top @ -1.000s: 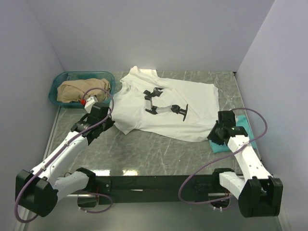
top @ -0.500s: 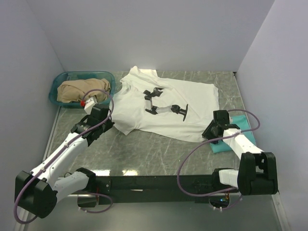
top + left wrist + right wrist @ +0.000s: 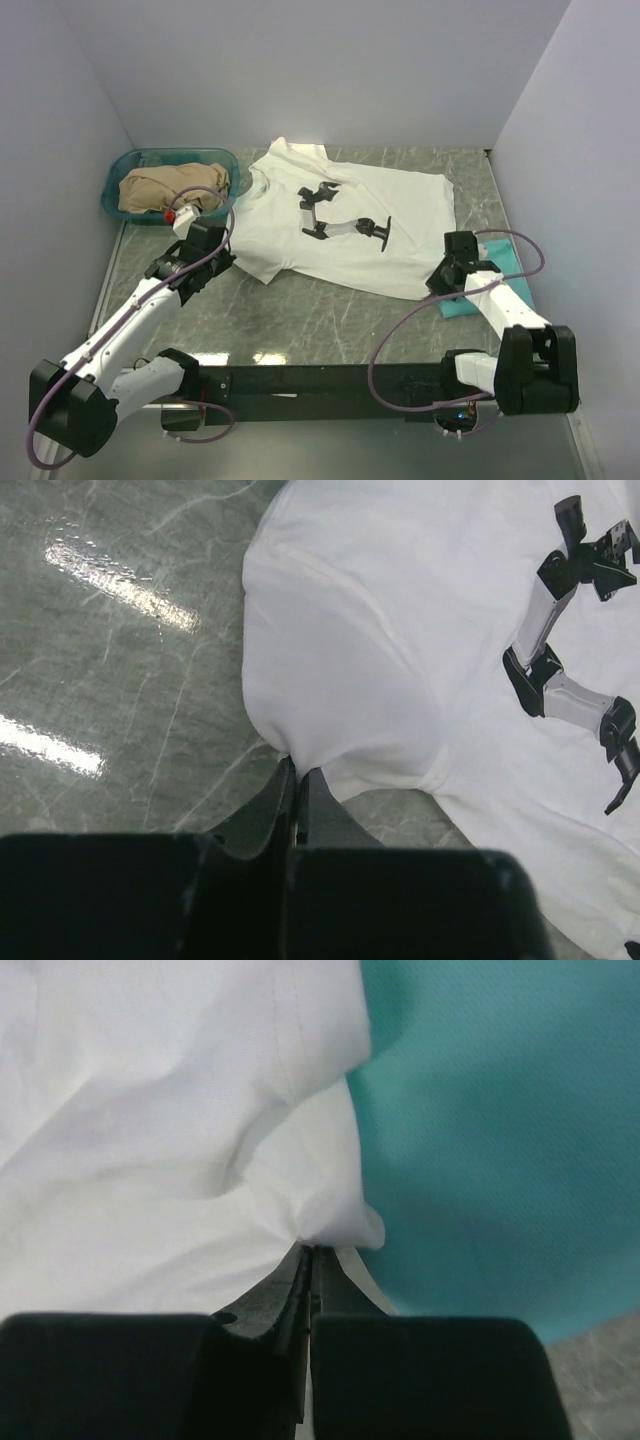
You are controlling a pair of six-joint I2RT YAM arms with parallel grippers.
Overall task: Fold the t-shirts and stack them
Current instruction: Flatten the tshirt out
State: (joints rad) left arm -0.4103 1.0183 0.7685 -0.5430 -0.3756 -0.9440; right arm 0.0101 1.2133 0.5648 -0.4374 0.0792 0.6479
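The white t-shirt (image 3: pixel 350 225) lies spread print-up across the far middle of the grey marbled tabletop (image 3: pixel 300 310). The left claw (image 3: pixel 298 773) is pinched tight on the edge of its near sleeve, and the right claw (image 3: pixel 311 1250) is clamped on a bunched corner of its hem (that corner overlaps the teal t-shirt (image 3: pixel 490 1130), lying by the right edge). A teal basket (image 3: pixel 118 170) holding tan cloth (image 3: pixel 165 188) sits far left.
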